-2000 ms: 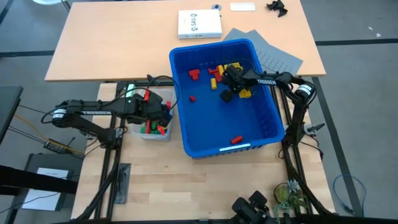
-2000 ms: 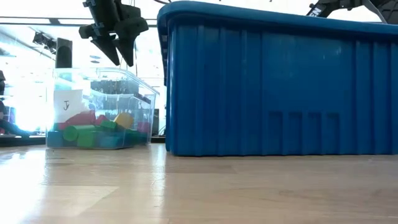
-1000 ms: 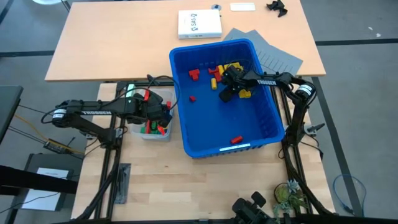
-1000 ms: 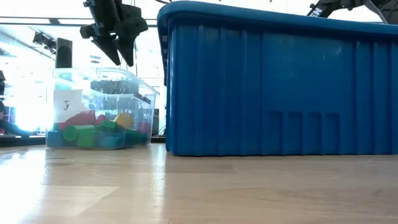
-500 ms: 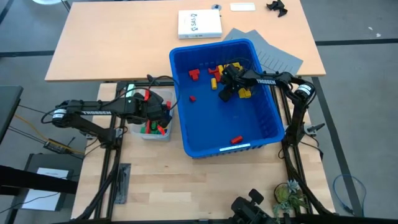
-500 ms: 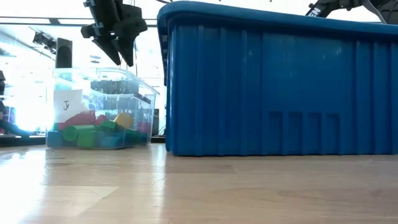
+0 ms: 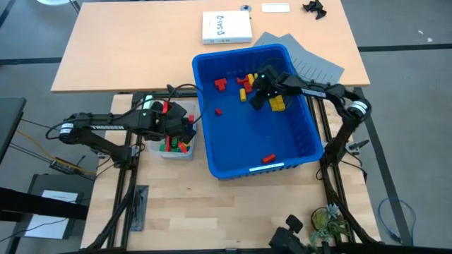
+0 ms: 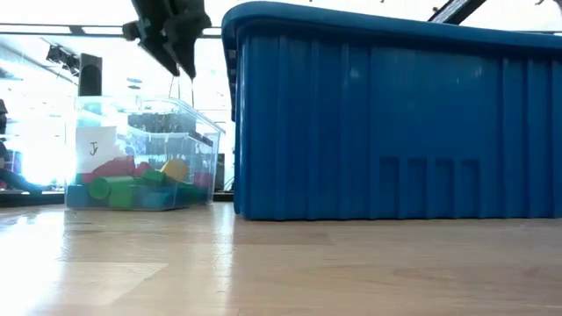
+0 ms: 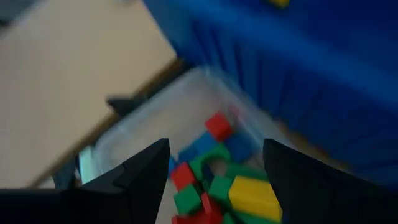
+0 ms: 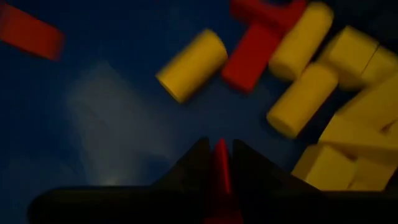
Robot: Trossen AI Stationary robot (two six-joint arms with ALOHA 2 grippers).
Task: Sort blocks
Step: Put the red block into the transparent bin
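While the left end effector [image 9: 214, 171] hangs released above the clear tub [image 7: 171, 134], the right end effector [image 10: 217, 163] grasps a red block [image 10: 220, 167] inside the blue bin [image 7: 244, 169].

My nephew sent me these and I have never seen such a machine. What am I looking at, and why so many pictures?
Two dark robot arms sort toy blocks. One camera looks down from above, one sits at table height, one rides on each wrist. The right pincer, inside the large blue plastic bin, is shut on a thin red block above loose yellow and red blocks. The left pincer hangs open over the small clear plastic tub of mixed blocks.
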